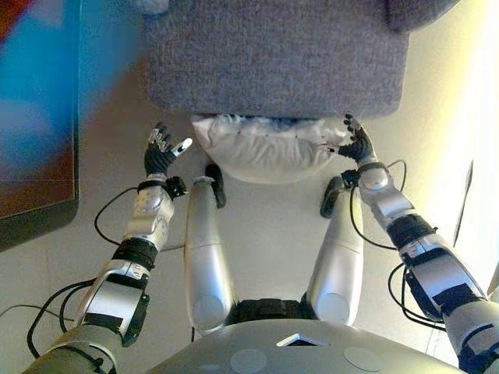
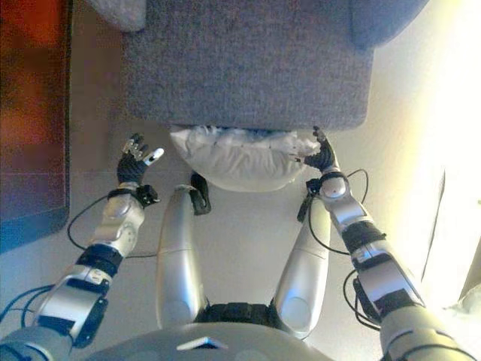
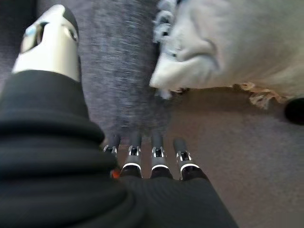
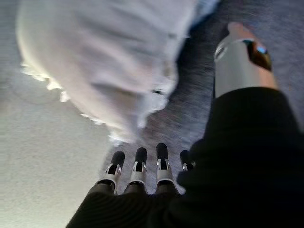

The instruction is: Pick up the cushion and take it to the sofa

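A white cushion (image 1: 265, 148) with a frilled edge lies low against the front of the grey sofa (image 1: 273, 54), between my two hands. My left hand (image 1: 161, 156) is open, with fingers straight, a short way to the cushion's left and apart from it. The left wrist view shows the cushion (image 3: 237, 42) past the straight fingers (image 3: 156, 156), by the sofa front. My right hand (image 1: 357, 146) is open at the cushion's right end, close to its corner. The right wrist view shows the cushion (image 4: 109, 57) beyond the straight fingers (image 4: 140, 164); nothing is held.
A dark-edged piece of furniture with a blue and red surface (image 1: 35, 117) stands to the left. A grey armrest stands at the sofa's right end and another at its left. Beige floor runs along the right.
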Robot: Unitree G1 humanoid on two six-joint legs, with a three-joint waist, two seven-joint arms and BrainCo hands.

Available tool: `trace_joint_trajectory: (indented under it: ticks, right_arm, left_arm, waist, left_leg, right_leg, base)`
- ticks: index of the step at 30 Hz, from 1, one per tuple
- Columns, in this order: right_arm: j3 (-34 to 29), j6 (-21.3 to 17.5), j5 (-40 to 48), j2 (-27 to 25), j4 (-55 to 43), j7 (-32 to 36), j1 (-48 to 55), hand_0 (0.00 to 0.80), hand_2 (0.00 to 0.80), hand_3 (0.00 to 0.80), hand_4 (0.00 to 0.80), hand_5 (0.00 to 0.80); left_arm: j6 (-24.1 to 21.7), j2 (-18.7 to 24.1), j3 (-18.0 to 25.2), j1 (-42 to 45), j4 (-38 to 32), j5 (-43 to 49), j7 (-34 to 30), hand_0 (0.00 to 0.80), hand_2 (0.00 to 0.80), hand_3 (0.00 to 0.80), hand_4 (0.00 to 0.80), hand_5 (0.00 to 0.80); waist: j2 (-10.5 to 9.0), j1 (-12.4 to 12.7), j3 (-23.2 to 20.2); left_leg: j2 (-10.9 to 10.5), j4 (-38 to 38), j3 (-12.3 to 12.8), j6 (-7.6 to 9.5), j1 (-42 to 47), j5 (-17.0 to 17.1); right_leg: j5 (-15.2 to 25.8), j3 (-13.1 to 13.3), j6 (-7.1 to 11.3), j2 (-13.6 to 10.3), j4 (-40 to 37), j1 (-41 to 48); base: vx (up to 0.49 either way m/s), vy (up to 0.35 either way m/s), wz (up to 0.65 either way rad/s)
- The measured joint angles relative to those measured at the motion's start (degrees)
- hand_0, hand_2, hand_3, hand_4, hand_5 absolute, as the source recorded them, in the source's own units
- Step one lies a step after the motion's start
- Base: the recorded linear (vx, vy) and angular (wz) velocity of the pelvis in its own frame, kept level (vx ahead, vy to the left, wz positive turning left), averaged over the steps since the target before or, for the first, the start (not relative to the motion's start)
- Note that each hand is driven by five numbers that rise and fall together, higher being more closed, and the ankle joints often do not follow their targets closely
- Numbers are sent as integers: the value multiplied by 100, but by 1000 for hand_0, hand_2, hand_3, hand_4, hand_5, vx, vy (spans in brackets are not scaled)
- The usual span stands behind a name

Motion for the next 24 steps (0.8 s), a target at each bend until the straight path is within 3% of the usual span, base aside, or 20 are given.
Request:
trace_joint_trajectory:
  ticks: [11, 18, 24]
  right_arm:
    - [41, 166, 56, -252, 320, 280, -617, 0, 0, 0, 0, 0]
    - [134, 222, 188, -336, 339, 471, -757, 0, 0, 0, 0, 0]
    - [297, 201, 203, -470, 212, 1136, -923, 0, 0, 0, 0, 0]
  left_arm:
    - [198, 62, -138, -547, 94, -619, -734, 0, 0, 0, 0, 0]
    - [572, 308, -179, -957, 210, -804, -1119, 0, 0, 0, 0, 0]
    - [812, 489, -190, -1132, 222, -1127, -1309, 0, 0, 0, 0, 0]
  waist:
    - [-21, -53, 137]
    - [-23, -164, 208]
    - [-25, -195, 210]
  left_leg:
    - [-3, 1013, -325, -134, -1231, -127]
    - [10, 1263, -404, -152, -1450, -164]
    - [34, 1439, -433, -159, -1677, -187]
  right_leg:
    - [-419, 300, -79, 33, 1391, -1372]
    - [-440, 383, -63, 67, 1605, -1573]
    - [-443, 458, -59, 111, 1770, -1813]
  base:
    - [-47, 3, 1]
    - [6, 14, -1]
    - [2, 8, -2]
